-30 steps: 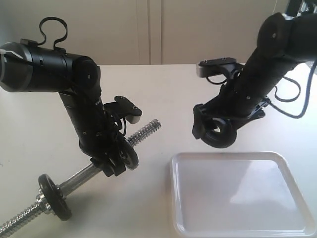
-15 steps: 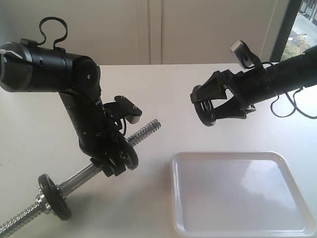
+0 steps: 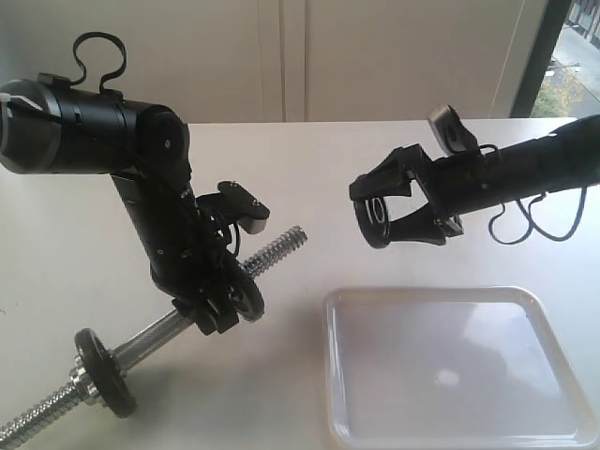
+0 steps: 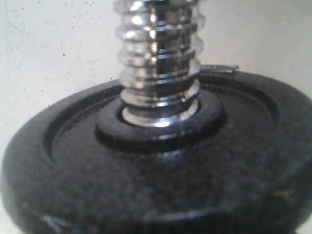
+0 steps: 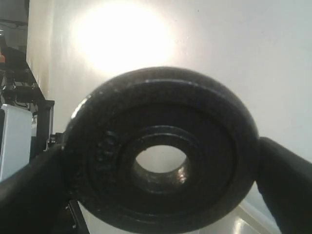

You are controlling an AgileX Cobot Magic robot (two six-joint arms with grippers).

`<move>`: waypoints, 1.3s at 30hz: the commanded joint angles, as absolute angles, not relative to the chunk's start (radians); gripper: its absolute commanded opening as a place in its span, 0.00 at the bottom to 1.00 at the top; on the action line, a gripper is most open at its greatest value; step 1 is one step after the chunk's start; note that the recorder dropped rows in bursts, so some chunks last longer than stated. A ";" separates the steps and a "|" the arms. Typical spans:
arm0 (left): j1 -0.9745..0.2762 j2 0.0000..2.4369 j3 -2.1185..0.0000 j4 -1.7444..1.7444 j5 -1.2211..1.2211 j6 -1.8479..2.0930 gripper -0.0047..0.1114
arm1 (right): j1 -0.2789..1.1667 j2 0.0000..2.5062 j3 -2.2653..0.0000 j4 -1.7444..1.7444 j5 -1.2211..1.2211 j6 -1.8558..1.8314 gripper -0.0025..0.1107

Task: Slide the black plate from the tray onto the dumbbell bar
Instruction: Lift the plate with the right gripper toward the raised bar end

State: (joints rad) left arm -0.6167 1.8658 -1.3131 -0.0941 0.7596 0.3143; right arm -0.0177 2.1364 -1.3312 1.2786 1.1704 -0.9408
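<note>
My right gripper (image 3: 382,208) is shut on the black plate (image 3: 374,215), holding it by the rim in the air above the table, beyond the tray's far left corner. The plate's face is turned toward the threaded free end of the dumbbell bar (image 3: 275,247), a hand's width away. In the right wrist view the plate (image 5: 214,146) fills the frame between the fingers (image 5: 287,183). My left gripper (image 3: 214,312) grips the tilted bar beside a black disc (image 3: 246,298). That disc (image 4: 146,185) and the bar's thread (image 4: 158,58) fill the left wrist view, hiding the fingers. The white tray (image 3: 450,375) holds nothing.
A second black disc (image 3: 103,371) and a chrome collar nut (image 3: 81,384) sit on the bar's low end near the table's front left edge. A window frame (image 3: 530,56) stands at the back right. Cables (image 3: 530,220) hang under the right arm.
The right arm has carried the plate away from the tray, swung it level and turned its face toward the bar end, then edged it left. The left arm and bar have stayed still.
</note>
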 commanded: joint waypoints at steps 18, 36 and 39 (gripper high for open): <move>-0.621 1.814 -1.323 -0.155 0.782 0.322 0.04 | 0.151 2.121 -1.336 1.428 1.198 -0.945 0.02; -0.621 1.814 -1.323 -0.155 0.780 0.322 0.04 | 0.209 2.121 -1.336 1.436 1.142 -0.945 0.02; -0.621 1.814 -1.323 -0.155 0.780 0.322 0.04 | 0.196 2.121 -1.336 1.432 1.153 -0.945 0.02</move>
State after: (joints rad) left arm -0.6167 1.8658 -1.3056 -0.1080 0.7730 0.3244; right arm 0.2011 2.1369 -1.3312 1.3806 1.0902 -0.9347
